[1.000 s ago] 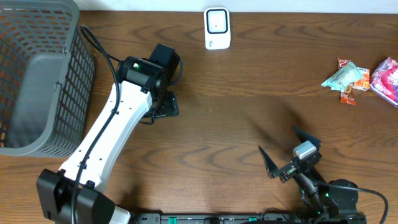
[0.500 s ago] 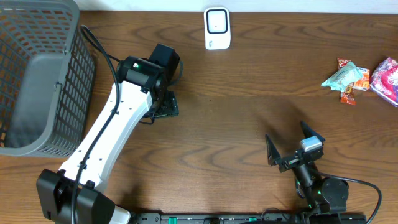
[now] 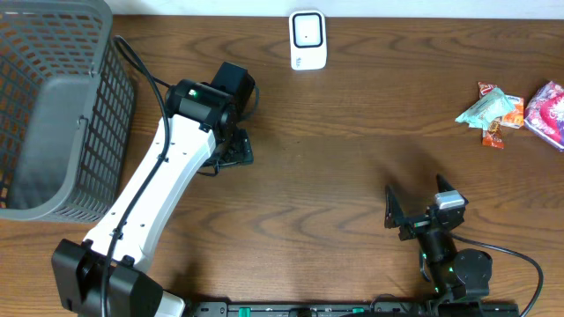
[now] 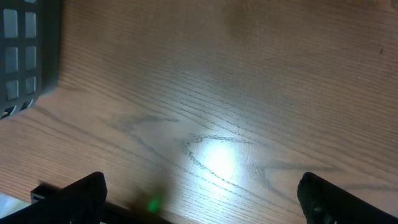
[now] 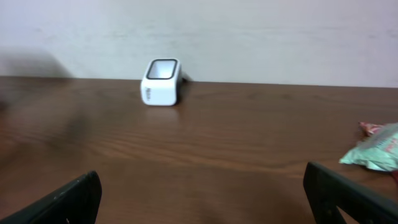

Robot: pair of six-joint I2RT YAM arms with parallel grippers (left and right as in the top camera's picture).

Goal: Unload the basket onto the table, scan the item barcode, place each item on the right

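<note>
snacks sitting way off to the right, both arms empty

the snack packets (image 3: pixel 493 110) are lying in a little heap at the far right edge of the counter (image 3: pixel 352 150). a teal one (image 3: pixel 487 106) is lying over an orange-red one, and a pink one (image 3: pixel 548 107) is sitting just beside them. the scanner (image 3: pixel 307 40) is standing upright at the back edge, around the middle, well apart from the snacks. the right wrist view is looking straight across the wood at it, with the teal packet peeking in at the right.

the left arm (image 3: pixel 154 189) is reaching out over the left part of the counter, right beside the grey basket (image 3: pixel 110 114). the left jaws are pointing down at bare wood, standing wide with nothing between them. the right arm (image 3: pixel 445 260) is sitting low at the front right. the right jaws are spread wide too, holding nothing and aiming toward the back wall. both sets of jaws are hanging well apart from the snacks and the scanner.
</note>
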